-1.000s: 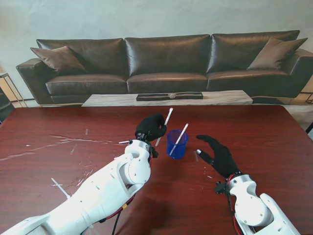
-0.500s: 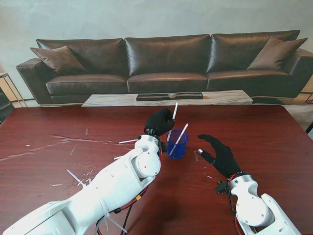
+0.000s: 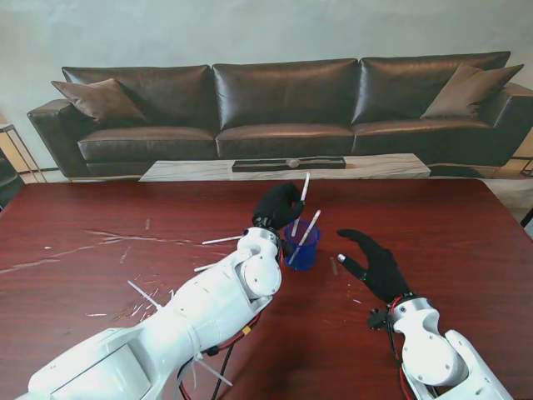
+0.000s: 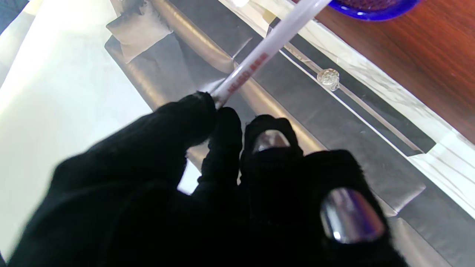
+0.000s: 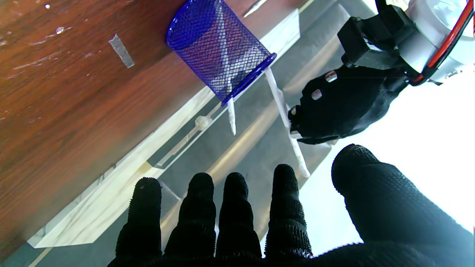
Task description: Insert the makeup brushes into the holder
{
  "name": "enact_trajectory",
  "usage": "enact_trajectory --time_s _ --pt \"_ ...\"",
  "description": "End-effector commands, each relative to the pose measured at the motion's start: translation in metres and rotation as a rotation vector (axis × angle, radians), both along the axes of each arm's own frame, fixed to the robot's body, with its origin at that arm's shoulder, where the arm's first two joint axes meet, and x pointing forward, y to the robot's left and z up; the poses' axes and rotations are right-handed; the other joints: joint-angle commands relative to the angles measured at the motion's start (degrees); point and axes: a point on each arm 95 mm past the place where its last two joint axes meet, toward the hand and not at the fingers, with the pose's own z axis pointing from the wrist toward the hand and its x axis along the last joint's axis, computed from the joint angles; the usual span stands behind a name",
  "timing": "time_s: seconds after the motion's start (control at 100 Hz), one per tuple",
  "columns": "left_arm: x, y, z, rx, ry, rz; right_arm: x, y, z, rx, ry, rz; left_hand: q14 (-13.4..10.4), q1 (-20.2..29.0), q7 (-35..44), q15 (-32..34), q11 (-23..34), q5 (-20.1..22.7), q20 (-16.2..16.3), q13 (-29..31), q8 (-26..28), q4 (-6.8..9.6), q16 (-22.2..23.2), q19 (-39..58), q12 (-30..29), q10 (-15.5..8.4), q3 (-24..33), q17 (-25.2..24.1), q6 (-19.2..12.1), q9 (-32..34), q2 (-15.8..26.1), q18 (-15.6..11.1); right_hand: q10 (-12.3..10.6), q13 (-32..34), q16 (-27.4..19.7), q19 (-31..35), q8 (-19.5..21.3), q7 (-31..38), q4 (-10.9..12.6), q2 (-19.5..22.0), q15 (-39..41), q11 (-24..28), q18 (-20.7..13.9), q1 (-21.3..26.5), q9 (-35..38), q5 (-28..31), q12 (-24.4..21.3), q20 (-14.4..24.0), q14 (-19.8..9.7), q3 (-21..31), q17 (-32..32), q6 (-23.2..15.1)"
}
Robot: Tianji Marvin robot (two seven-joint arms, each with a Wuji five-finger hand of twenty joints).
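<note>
A blue mesh holder [image 3: 301,246] [image 5: 219,52] stands mid-table with one white brush [image 3: 306,233] [image 5: 231,115] leaning in it. My left hand [image 3: 277,207] [image 4: 207,178] [image 5: 339,105], in a black glove, is shut on a second white brush [image 3: 300,200] [image 4: 259,59] [image 5: 282,107]. That brush stands nearly upright, its lower end at the holder's rim [image 4: 371,9]. My right hand [image 3: 373,262] [image 5: 282,218] hovers open to the right of the holder, fingers spread, holding nothing.
More white brushes lie on the table to the left [image 3: 223,241], [image 3: 143,295]. A small grey strip [image 3: 334,265] lies between holder and right hand. Beyond the table's far edge stand a low marble table [image 3: 283,169] and a dark sofa [image 3: 283,108].
My left hand has carried its brush rightward and turned it more upright, bringing its lower end from beside the holder to the rim. The right hand has barely moved.
</note>
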Motion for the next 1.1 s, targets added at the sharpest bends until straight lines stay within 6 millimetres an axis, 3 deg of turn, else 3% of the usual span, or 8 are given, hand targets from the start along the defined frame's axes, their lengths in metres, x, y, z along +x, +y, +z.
enact_trajectory --time_s 0.0,0.19,0.4,0.54,0.81,0.9,0.99,1.09 --pt "-0.001 -0.007 0.004 -0.020 0.001 -0.010 -0.002 0.002 -0.001 0.000 0.002 0.004 5.9 1.8 -0.5 -1.7 2.4 -0.8 -1.3 -2.1 1.2 -1.33 0.8 7.9 2.4 0.4 -0.4 -0.6 -3.0 0.9 1.9 -4.8 -0.3 0.9 0.4 0.7 -0.1 0.3 0.9 0.6 0.1 0.8 -0.2 -1.1 -1.5 1.3 0.4 1.6 -0.9 -0.9 -0.2 0.2" --pt "-0.007 -0.005 -0.008 -0.007 0.046 -0.029 -0.002 0.003 -0.002 0.000 0.004 0.005 8.6 2.9 -1.9 -4.5 -0.4 -1.6 -3.8 -4.2 0.3 -2.28 1.0 5.9 1.7 -0.5 -2.0 -1.1 -4.8 0.0 2.1 -2.1 -0.2 0.9 0.4 0.8 -0.1 0.3 0.9 0.6 0.1 0.8 -0.2 -1.1 -1.5 1.3 0.4 1.6 -0.8 -1.0 -0.1 0.2" --pt "-0.014 -0.001 -0.016 0.021 0.078 -0.049 -0.002 0.003 -0.002 0.000 0.006 0.008 11.0 3.7 -0.5 -6.6 -3.3 -2.9 -7.5 -7.1 -4.5 -0.91 2.3 5.1 2.1 -0.3 -2.9 -2.7 -4.5 -1.5 1.2 0.8 -0.3 0.9 0.4 0.8 -0.1 0.3 0.9 0.6 0.0 0.8 -0.1 -1.2 -1.5 1.4 0.4 1.6 -0.8 -1.0 -0.1 0.1" --pt "-0.017 0.004 -0.022 0.048 0.096 -0.058 -0.002 0.004 -0.003 0.000 0.008 0.009 12.1 4.5 -0.7 -7.9 -5.2 -3.8 -7.4 -10.1 -8.2 -1.25 3.2 4.9 2.0 0.2 -4.9 -6.2 -3.5 -3.3 1.7 2.9 -0.3 0.9 0.4 0.8 -0.1 0.3 0.9 0.6 0.0 0.8 -0.1 -1.2 -1.5 1.4 0.4 1.6 -0.8 -1.0 -0.1 0.1" --pt "-0.020 0.012 -0.028 0.084 0.135 -0.054 -0.002 0.005 -0.003 0.000 0.011 0.011 14.0 4.0 -6.3 -10.4 -8.5 -6.0 -6.5 -15.5 -15.1 -0.39 4.9 4.6 1.1 2.9 -6.5 -10.7 -0.2 -8.7 1.2 5.1 -0.3 0.9 0.4 0.8 -0.1 0.3 0.9 0.6 0.0 0.8 -0.1 -1.1 -1.4 1.4 0.4 1.6 -0.8 -1.0 -0.1 0.1" --pt "-0.021 0.015 -0.028 0.091 0.136 -0.055 -0.002 0.005 -0.003 0.000 0.012 0.012 14.7 3.8 -10.4 -12.7 -10.3 -6.9 -5.1 -18.1 -16.6 0.05 6.1 2.7 -0.1 3.4 -7.5 -13.1 0.7 -11.4 1.9 6.8 -0.2 0.9 0.4 0.8 -0.1 0.3 0.9 0.6 0.0 0.8 -0.1 -1.1 -1.5 1.4 0.4 1.6 -0.8 -1.0 -0.1 0.1" --pt "-0.022 0.017 -0.027 0.097 0.126 -0.056 -0.002 0.005 -0.003 0.001 0.014 0.013 15.8 2.1 -16.0 -16.1 -11.8 -7.1 -1.4 -21.6 -16.5 1.94 7.2 -0.6 -6.0 3.5 -9.3 -16.5 1.5 -15.0 4.5 9.4 -0.3 0.9 0.4 0.8 -0.1 0.3 0.9 0.5 0.0 0.8 -0.2 -1.1 -1.4 1.3 0.4 1.6 -0.8 -1.0 -0.1 0.1" --pt "-0.023 0.021 -0.025 0.107 0.115 -0.059 -0.002 0.005 -0.003 0.000 0.013 0.013 17.4 1.3 -20.5 -21.0 -14.2 -7.7 2.3 -25.7 -17.3 2.14 6.6 -6.9 -12.2 3.7 -13.6 -23.0 2.3 -18.1 7.4 14.4 -0.2 0.9 0.4 0.8 -0.1 0.3 0.9 0.6 0.0 0.8 -0.1 -1.2 -1.5 1.3 0.4 1.6 -0.7 -1.0 -0.1 0.1"
